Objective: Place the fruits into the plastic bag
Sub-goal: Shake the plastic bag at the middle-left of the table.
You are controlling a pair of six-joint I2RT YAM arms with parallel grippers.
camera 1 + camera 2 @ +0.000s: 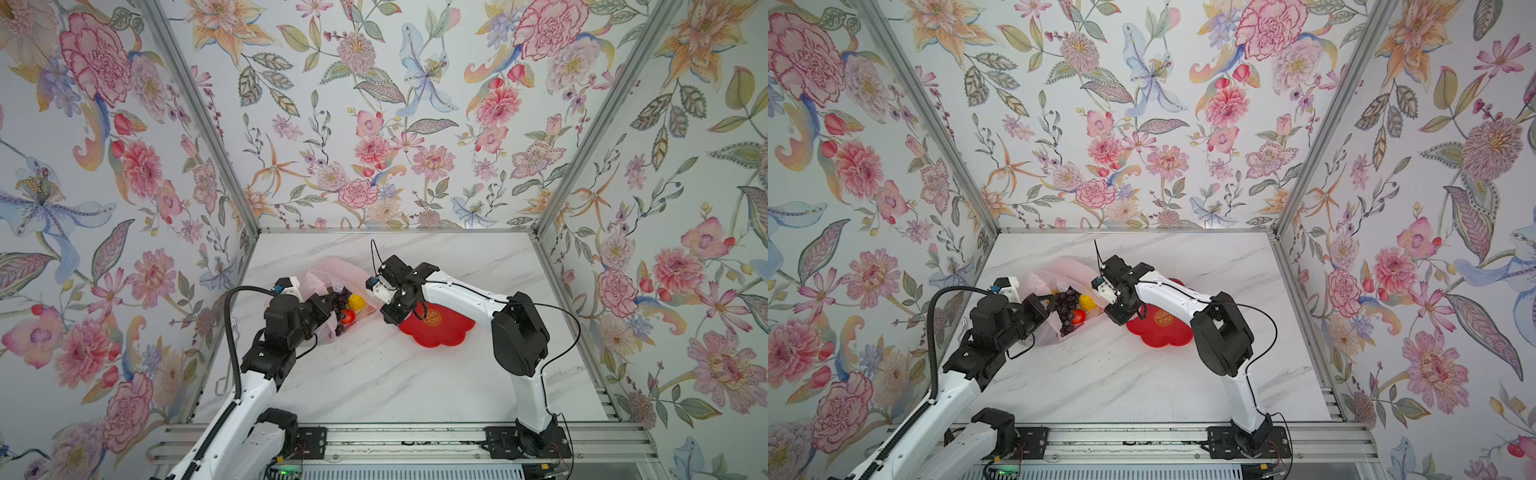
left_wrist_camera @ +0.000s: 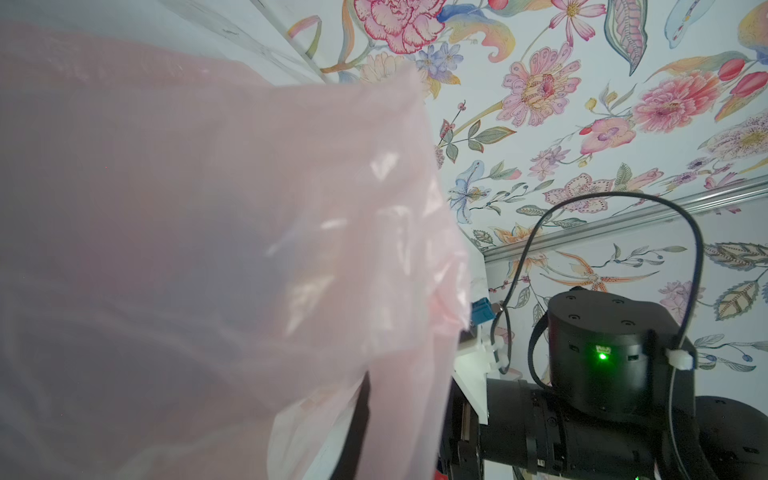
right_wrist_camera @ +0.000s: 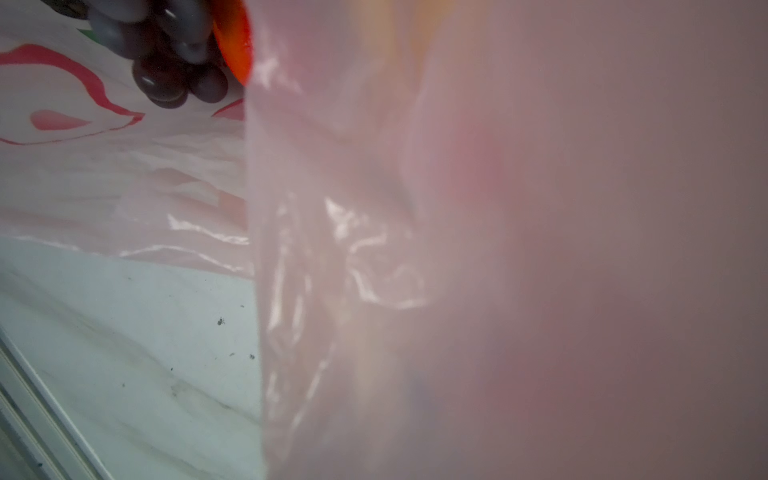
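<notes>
Our left gripper (image 1: 1047,302) pinches the plastic bag's (image 1: 328,270) thin, crinkled pink rim. Just past its tips, inside the bag, lie glossy fruits (image 1: 1068,309): a knobbly purple grape bunch (image 1: 341,301) and a yellow ribbed one (image 1: 356,302). Film hides the right gripper, so we cannot tell how its jaws stand.

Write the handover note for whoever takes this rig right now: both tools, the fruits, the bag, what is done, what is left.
Left tool: shut on one edge of the plastic bag, holding it open.
Right tool: at the opposite edge of the bag. Film covers its wrist view, so open or shut cannot be told.
Fruits: grapes, a yellow fruit and a red fruit lie in the bag's mouth.
Plate: beside the bag, partly hidden; no fruit on the part that shows.
Done: every fruit in sight is bagged.
Left: probably check the plate's hidden part, then release the bag.
</notes>
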